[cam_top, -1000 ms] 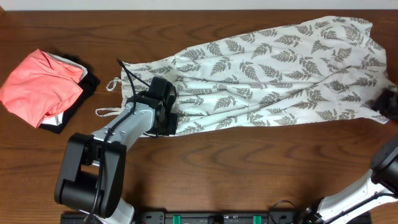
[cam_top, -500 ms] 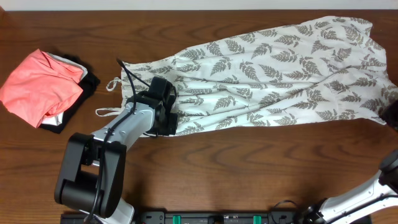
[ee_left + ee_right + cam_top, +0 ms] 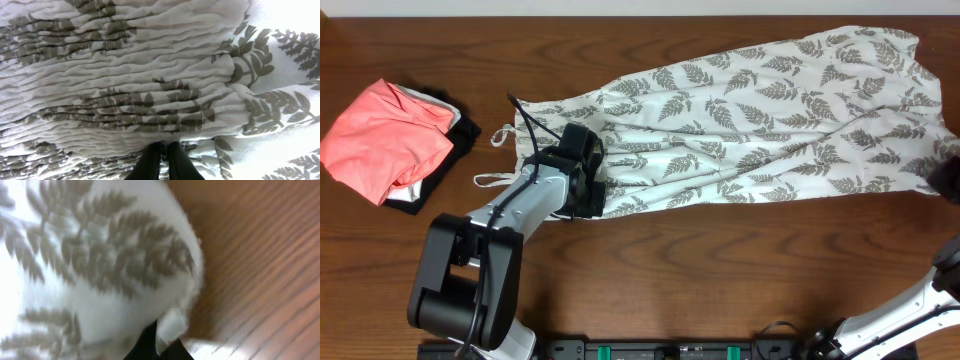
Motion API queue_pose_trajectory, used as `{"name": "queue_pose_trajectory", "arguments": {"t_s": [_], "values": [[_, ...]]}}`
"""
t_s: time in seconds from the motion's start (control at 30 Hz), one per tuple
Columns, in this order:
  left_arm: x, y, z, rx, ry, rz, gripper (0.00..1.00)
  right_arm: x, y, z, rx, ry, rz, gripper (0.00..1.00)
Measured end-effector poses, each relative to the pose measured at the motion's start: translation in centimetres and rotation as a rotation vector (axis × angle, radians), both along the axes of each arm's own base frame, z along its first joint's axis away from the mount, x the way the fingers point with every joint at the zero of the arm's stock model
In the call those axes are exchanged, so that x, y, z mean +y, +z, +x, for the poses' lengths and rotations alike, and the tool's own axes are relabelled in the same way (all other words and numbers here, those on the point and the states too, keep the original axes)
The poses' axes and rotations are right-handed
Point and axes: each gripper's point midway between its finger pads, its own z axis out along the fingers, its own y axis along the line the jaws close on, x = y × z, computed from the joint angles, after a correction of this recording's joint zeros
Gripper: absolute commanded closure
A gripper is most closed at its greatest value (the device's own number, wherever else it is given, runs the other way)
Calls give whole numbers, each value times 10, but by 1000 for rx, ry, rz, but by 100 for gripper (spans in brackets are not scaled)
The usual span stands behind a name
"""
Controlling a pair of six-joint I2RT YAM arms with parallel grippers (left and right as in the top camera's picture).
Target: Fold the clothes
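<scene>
The fern-print dress (image 3: 760,120) lies spread out across the upper middle and right of the overhead frame on the wooden table (image 3: 720,280), straps pointing left. The left gripper (image 3: 162,149) is at the strap end, jaws closed tight with the gathered fabric pinched between them. At the right edge, the right gripper (image 3: 159,330) is clamped too, a bit of white hem nipped in its tips. A pink garment (image 3: 380,140) sits on a black garment (image 3: 465,135) at far left.

Fern-print white dress (image 3: 760,115) spread flat lengthwise
</scene>
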Motion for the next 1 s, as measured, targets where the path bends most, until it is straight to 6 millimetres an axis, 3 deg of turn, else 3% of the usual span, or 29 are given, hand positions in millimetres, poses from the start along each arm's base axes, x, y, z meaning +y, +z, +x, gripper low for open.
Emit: {"name": "queue_pose_trajectory", "arguments": {"t_s": [0.2,0.33,0.43,0.53,0.8,1.0], "values": [[0,0,0,0,0,-1,87,-39,37,26,-91,-21,-161,99],[-1,0,0,2,0,-7,87,-54,58,44,-160,-8,-248,99],[-1,0,0,2,-1,-8,86,-56,64,50,-175,5,-280,88],[-1,0,-1,3,-1,-7,86,-60,69,52,-180,5,-311,83],[-1,0,-1,3,-1,-7,86,-63,65,44,-136,-15,-323,83],[-1,0,-1,4,-1,-8,85,-53,58,42,-116,8,-279,86]]}}
